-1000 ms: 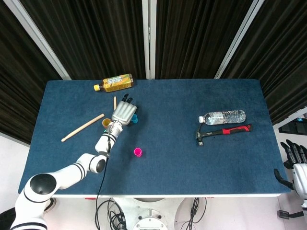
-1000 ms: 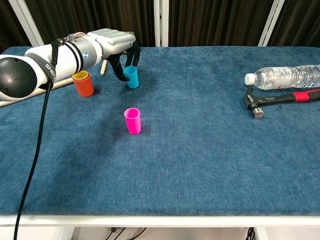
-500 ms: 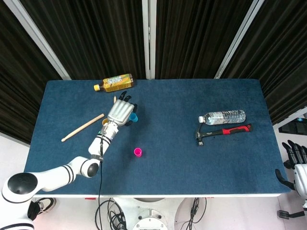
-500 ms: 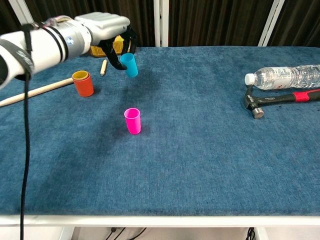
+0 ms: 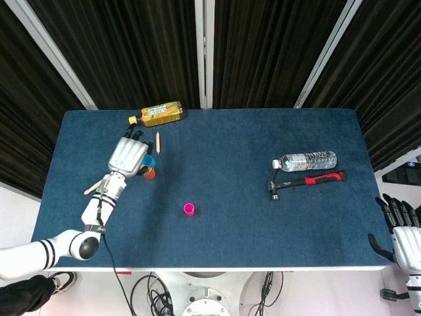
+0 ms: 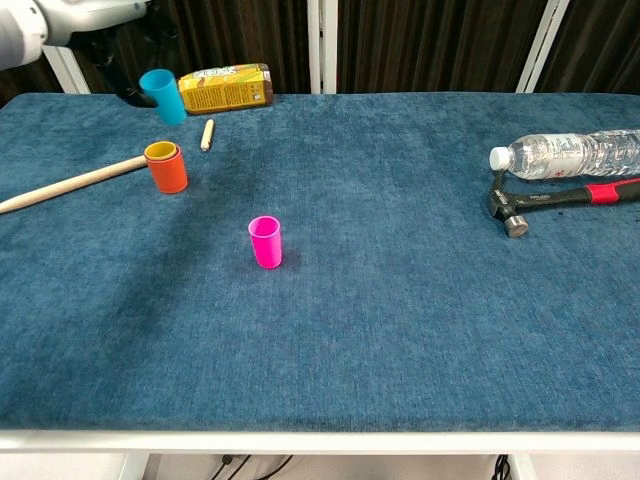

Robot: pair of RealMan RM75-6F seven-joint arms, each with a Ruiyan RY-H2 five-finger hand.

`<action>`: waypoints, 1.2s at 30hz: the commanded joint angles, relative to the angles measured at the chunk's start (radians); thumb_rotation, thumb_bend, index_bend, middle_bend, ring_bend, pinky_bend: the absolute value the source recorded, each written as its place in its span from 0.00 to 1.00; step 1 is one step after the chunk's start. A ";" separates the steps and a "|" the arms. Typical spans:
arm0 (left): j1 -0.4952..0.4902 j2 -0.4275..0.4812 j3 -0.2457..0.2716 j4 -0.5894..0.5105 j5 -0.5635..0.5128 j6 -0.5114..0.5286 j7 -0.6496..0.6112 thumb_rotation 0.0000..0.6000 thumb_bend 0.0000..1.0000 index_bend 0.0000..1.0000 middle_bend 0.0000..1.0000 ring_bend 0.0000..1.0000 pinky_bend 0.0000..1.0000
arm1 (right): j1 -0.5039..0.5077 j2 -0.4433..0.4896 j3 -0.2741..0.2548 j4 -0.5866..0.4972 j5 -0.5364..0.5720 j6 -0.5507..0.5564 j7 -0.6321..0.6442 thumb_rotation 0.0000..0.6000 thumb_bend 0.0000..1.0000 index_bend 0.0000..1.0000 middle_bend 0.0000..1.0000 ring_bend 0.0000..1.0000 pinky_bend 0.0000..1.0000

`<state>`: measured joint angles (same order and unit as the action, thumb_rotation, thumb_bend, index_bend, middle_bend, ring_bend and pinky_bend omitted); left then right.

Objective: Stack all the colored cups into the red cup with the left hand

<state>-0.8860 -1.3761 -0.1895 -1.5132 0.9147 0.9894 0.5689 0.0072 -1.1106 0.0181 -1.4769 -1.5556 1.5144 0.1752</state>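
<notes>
My left hand (image 5: 129, 157) holds a blue cup (image 6: 163, 96) in the air, tilted, just above and slightly behind the red cup (image 6: 168, 172). A yellow cup (image 6: 160, 151) sits nested inside the red cup. In the chest view much of the left hand (image 6: 60, 15) shows at the top left corner. From the head view the blue cup (image 5: 148, 161) peeks out beside the fingers, with the red cup (image 5: 150, 173) right below it. A pink cup (image 6: 265, 241) stands alone near the table's middle. My right hand (image 5: 399, 230) hangs off the table's right edge, fingers apart, holding nothing.
A tea bottle (image 6: 222, 88) lies at the back left. A long wooden stick (image 6: 70, 185) and a short wooden peg (image 6: 207, 134) lie near the red cup. On the right lie a water bottle (image 5: 305, 160) and a red-handled hammer (image 5: 306, 180).
My left hand lifted the blue cup off the table and carried it left, ending over the red cup. The right hand barely shifted.
</notes>
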 commanded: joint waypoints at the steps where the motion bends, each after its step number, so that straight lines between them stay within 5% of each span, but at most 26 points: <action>1: 0.012 0.002 0.018 0.010 -0.001 -0.007 -0.002 1.00 0.26 0.52 0.54 0.17 0.02 | 0.000 -0.002 0.000 -0.001 -0.001 0.002 -0.003 1.00 0.31 0.00 0.00 0.00 0.00; 21: 0.010 -0.096 0.017 0.155 -0.014 -0.048 -0.049 1.00 0.25 0.51 0.51 0.17 0.02 | -0.004 0.002 0.001 0.001 0.006 0.006 0.014 1.00 0.31 0.00 0.00 0.00 0.00; 28: 0.012 -0.100 0.024 0.172 -0.008 -0.055 -0.048 1.00 0.17 0.12 0.24 0.10 0.01 | -0.004 0.000 0.001 0.007 0.008 0.005 0.018 1.00 0.31 0.00 0.00 0.00 0.00; 36: 0.046 -0.031 0.013 -0.004 0.109 0.052 -0.083 1.00 0.14 0.09 0.22 0.07 0.00 | -0.001 0.001 0.005 0.010 0.013 0.000 0.020 1.00 0.31 0.00 0.00 0.00 0.00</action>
<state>-0.8554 -1.4385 -0.1770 -1.4462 0.9733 1.0024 0.4982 0.0069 -1.1098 0.0234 -1.4673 -1.5426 1.5145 0.1950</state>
